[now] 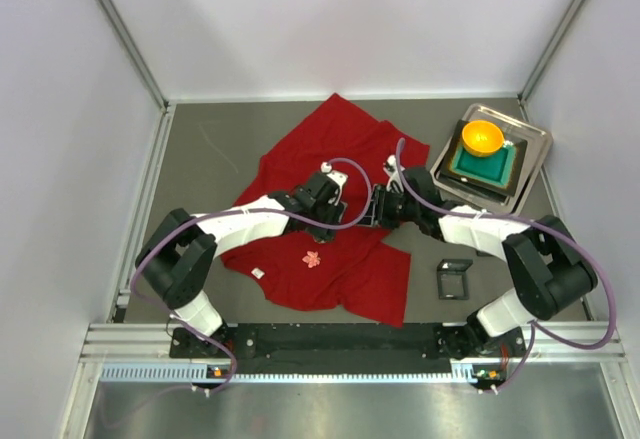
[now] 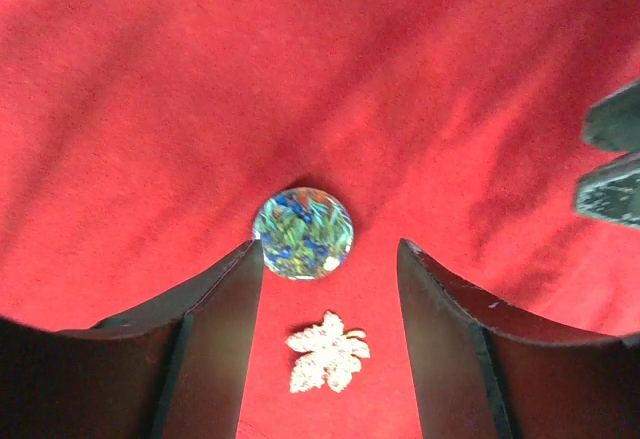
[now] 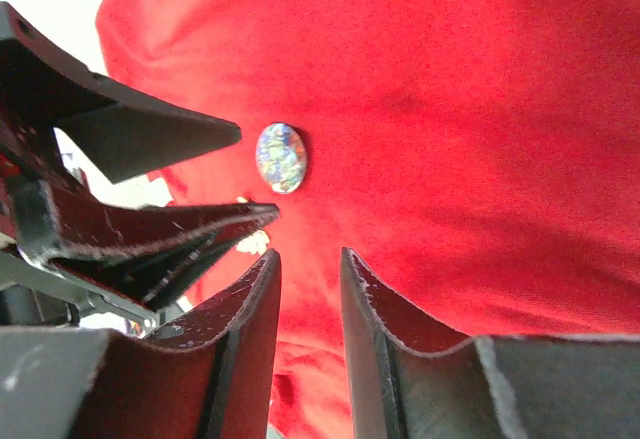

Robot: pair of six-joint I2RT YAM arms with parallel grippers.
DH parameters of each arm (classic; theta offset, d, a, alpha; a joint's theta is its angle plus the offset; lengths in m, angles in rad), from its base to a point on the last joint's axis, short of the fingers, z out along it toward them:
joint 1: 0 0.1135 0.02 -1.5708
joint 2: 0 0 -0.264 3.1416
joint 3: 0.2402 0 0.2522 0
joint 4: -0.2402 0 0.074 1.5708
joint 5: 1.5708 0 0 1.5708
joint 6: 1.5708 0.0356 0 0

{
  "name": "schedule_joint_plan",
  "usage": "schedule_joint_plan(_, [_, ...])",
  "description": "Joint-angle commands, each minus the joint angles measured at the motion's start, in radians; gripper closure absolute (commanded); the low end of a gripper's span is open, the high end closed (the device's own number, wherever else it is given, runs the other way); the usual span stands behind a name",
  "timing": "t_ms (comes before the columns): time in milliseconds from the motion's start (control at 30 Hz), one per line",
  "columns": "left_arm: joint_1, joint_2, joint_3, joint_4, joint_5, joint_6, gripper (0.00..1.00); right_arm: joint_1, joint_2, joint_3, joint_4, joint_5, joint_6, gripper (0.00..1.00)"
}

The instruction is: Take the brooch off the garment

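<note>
Brooch (image 2: 328,351) sat between my spread left gripper (image 2: 330,289) fingers – right gripper (image 3: 310,289) jaws narrowly parted, holding nothing – could've snagged garment (image 2: 300,79) cloth.

A lab test cell — white panel walls (image 1: 350,19), aluminium rail (image 1: 340,344) framing.

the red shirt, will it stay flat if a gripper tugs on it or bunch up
Probably bunch. The red shirt already lies rumpled with folded edges, so it looks soft and floppy. In the left wrist view it creases around the round multicoloured brooch, so tugging there would likely lift cloth too.
</note>
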Motion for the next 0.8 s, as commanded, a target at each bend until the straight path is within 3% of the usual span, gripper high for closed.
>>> schedule_joint_plan(0, [-0.016,-0.048,-0.038,0.040,-0.017,-0.040,0.39,0.054,0.018,0.002,0.126,-0.022,0.032,0.70])
schedule_joint_plan(767, [-0.041,-0.002,-0.046,0.075,-0.090,-0.032,0.36,0.068,0.047,-0.022,0.166,-0.028,0.074,0.71])
